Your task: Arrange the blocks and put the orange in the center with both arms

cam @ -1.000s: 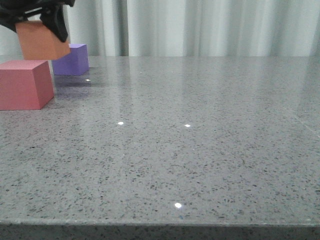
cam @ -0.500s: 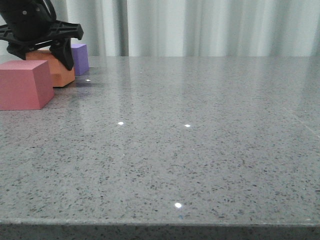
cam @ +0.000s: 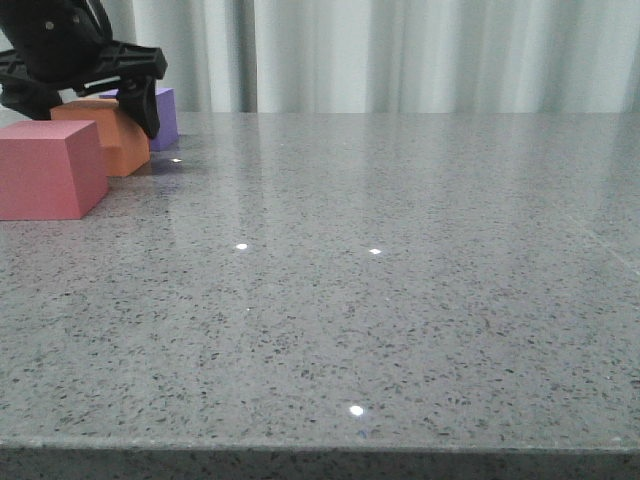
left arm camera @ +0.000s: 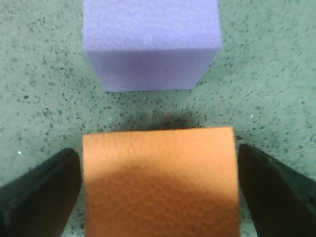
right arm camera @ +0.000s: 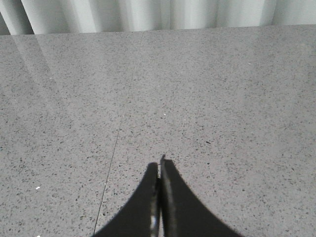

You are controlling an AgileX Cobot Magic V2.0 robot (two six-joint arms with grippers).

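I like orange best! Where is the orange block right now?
In the front view the orange block sits on the table at the far left, between the pinkish-red block in front and the purple block behind, with the left hand around it.

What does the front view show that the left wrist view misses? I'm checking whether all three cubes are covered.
Only the front view shows the pinkish-red cube and the wide bare table. Only the left wrist view shows gaps between the open left gripper fingers and the orange cube's sides. Both show the orange cube with the purple cube beyond it.
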